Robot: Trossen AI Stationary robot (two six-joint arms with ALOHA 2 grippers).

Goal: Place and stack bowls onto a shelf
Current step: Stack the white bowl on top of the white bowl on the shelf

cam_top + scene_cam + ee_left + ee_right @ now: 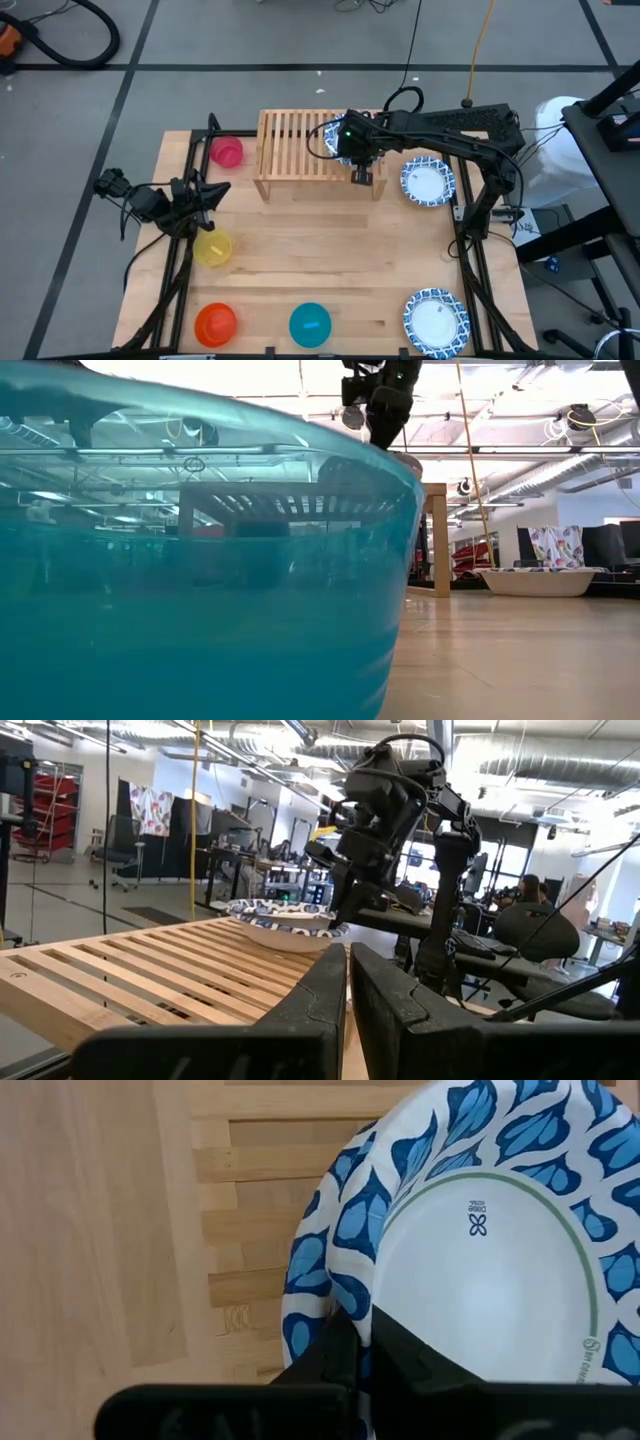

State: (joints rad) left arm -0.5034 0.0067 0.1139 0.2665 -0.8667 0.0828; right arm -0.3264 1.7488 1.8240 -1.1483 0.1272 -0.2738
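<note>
A blue-patterned bowl [331,134] with a white centre sits at the right end of the light-wood slatted shelf [295,150], and my right gripper [355,1355] is shut on it. The left wrist view shows this bowl [270,920] low over the slats. A pink bowl [227,151] stands left of the shelf. Also on the table are a yellow bowl [213,247], an orange-red bowl [215,323] and a teal bowl [310,324]. Two more blue-patterned bowls [428,181] [436,322] lie on the right. My left gripper [348,985] waits shut and empty at the table's left edge. My right gripper pinches the bowl's patterned rim [335,1315] between its two fingers, one over the inner side and one beneath. The fingers slant down onto it from above. The bowl lies about level over the shelf's right end. I cannot tell whether its base touches the slats.
The teal bowl [200,610] stands close to the low camera and fills most of that view. A shelf leg [437,540] and a blue-patterned bowl [540,581] show beyond it. Bare slats [130,975] lie left of the held bowl.
</note>
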